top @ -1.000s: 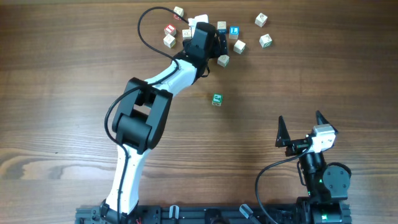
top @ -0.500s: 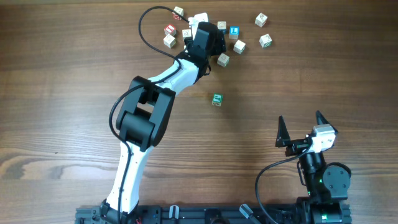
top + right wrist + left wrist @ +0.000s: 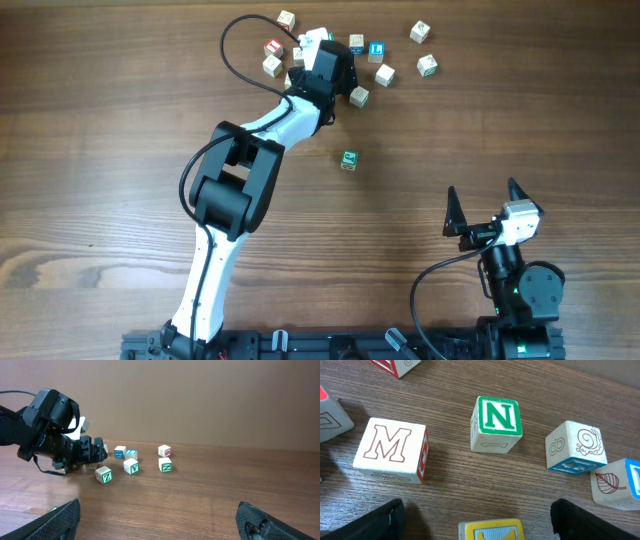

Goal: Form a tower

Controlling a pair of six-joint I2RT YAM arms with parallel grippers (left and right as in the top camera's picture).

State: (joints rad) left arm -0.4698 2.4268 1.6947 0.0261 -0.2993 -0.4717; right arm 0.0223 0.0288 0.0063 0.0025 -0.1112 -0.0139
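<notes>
At the far side of the table (image 3: 90,150), we enter the following. Left gripper (image 3: 477,507): stretched out on its white-and-black arm (image 3: 235,180) over the scatter of cubes (image 3: 385,74), jaws spread wide, gripping nothing. Yellow cube (image 3: 492,530): cut off by the lower edge of the left wrist view, lying between the two fingers (image 3: 375,522), touching neither as far as we can see. M cube (image 3: 390,450): red outline letter on top, just ahead of the finger at that view's left. N cube (image 3: 496,424): green, beyond the yellow one, apart from its neighbours. Snail cube (image 3: 576,447): blue-sided, to the right of N, just beside a leaf cube (image 3: 617,491); whether those two touch we cannot tell. Green cube (image 3: 348,160): alone on the open wood, between the scatter and the near edge, well apart from both. Right gripper (image 3: 481,187): at the near right corner, well apart from every cube, jaws spread wide and empty. Tower: not yet begun; every cube we can see sits singly, flat on the wood, none upon another. Black cable (image 3: 232,50): loops from the left arm past the leftmost cubes.
</notes>
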